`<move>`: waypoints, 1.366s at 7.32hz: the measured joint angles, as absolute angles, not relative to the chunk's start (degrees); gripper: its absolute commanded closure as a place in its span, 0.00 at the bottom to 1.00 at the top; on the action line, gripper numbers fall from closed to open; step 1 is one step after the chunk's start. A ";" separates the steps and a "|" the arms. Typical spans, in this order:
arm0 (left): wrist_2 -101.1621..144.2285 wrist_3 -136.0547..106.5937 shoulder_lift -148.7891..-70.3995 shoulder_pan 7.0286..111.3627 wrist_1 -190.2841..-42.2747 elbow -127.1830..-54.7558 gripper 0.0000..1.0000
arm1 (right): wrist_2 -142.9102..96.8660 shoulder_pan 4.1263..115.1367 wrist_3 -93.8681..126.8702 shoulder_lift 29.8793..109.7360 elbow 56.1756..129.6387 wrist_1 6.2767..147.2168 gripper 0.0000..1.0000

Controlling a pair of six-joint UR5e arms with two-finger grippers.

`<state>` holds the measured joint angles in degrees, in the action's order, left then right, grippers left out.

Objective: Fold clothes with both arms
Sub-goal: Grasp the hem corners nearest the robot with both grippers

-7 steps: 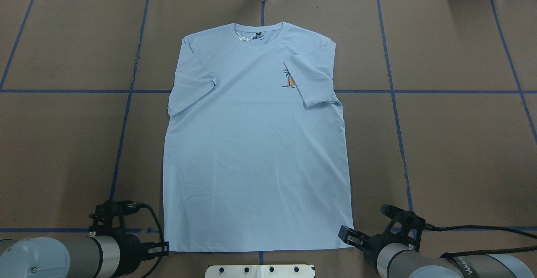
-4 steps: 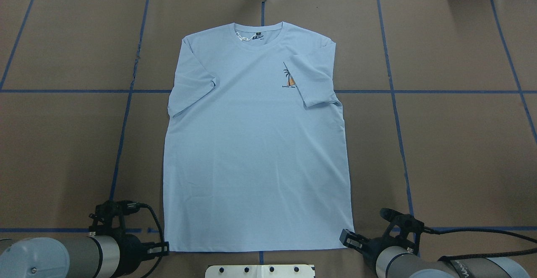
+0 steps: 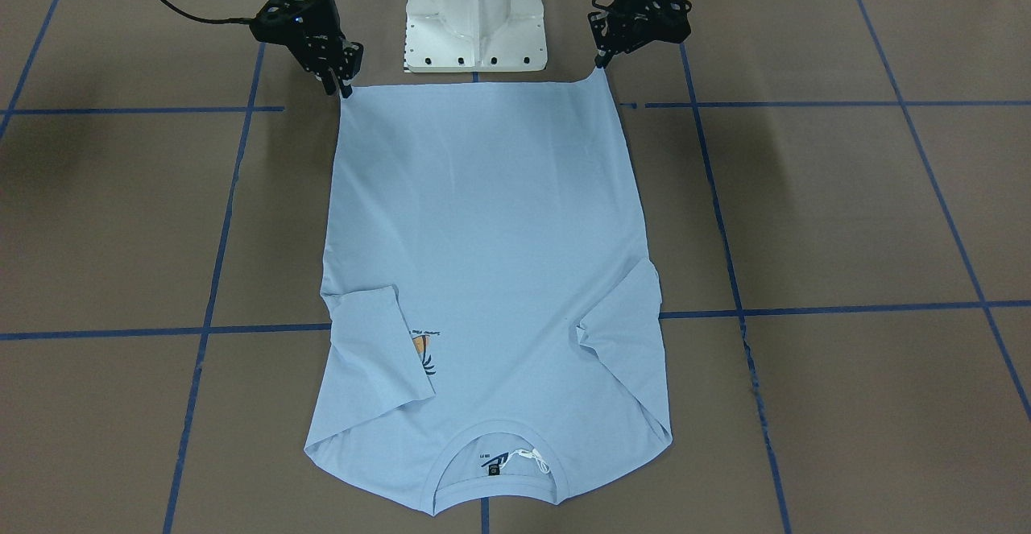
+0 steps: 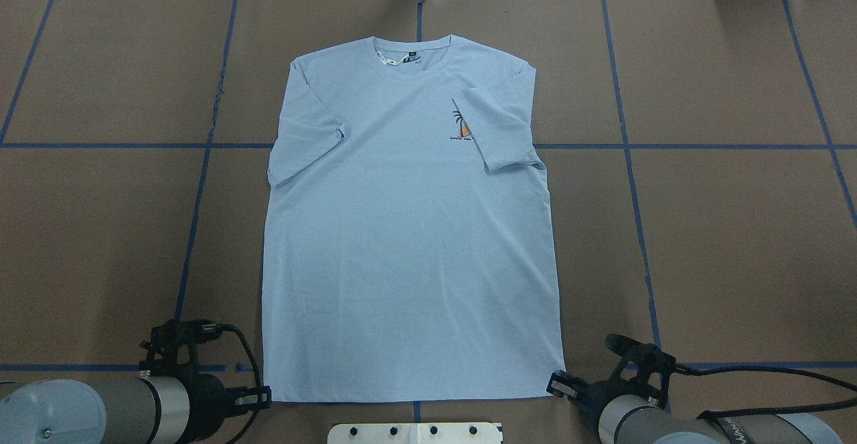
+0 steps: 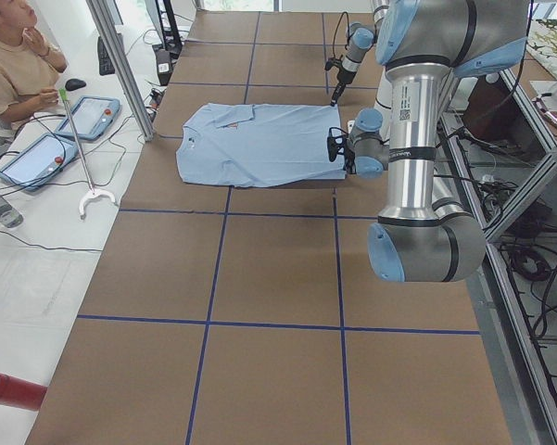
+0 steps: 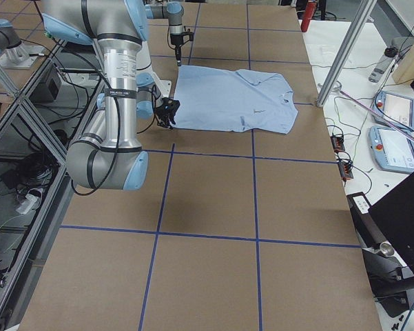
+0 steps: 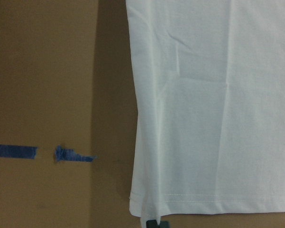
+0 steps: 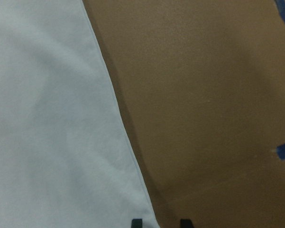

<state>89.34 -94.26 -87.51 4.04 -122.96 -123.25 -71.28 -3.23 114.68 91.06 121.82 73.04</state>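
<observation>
A light blue T-shirt [image 4: 408,230] lies flat on the brown table, collar [image 3: 495,437] far from the robot and hem toward its base. One sleeve [image 4: 499,129] is folded over the chest print. My left gripper [image 3: 599,60] is at the hem's left corner and looks shut on it; the corner rises to a point there, and the left wrist view shows one dark tip [image 7: 154,223] at the hem. My right gripper [image 3: 342,87] stands at the other hem corner with its fingertips [image 8: 137,222] apart and the shirt's edge [image 8: 52,133] beside them.
The white pedestal base [image 3: 475,10] stands just behind the hem, between the two arms. Blue tape lines [image 4: 626,146] cross the table. A person [image 5: 14,65] sits at a side table with tablets beyond the collar end.
My right gripper has come down a little at the hem's corner, its fingertips closer together. The left gripper has stayed put, and the shirt's left edge shifted slightly.
</observation>
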 measured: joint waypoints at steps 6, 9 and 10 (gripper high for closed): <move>89.37 -94.26 -87.51 4.13 -122.96 -123.61 1.00 | -71.32 -3.86 114.60 91.13 121.97 73.04 1.00; 90.10 -94.22 -86.96 4.56 -122.29 -126.93 1.00 | -72.27 -2.44 114.07 91.74 127.13 73.93 1.00; 91.86 -94.22 -86.48 4.75 -119.65 -130.94 1.00 | -73.86 -1.32 113.93 92.13 130.66 76.04 1.00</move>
<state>91.86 -94.22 -86.48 4.75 -119.65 -130.94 -73.86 -1.32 113.93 92.13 130.66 76.04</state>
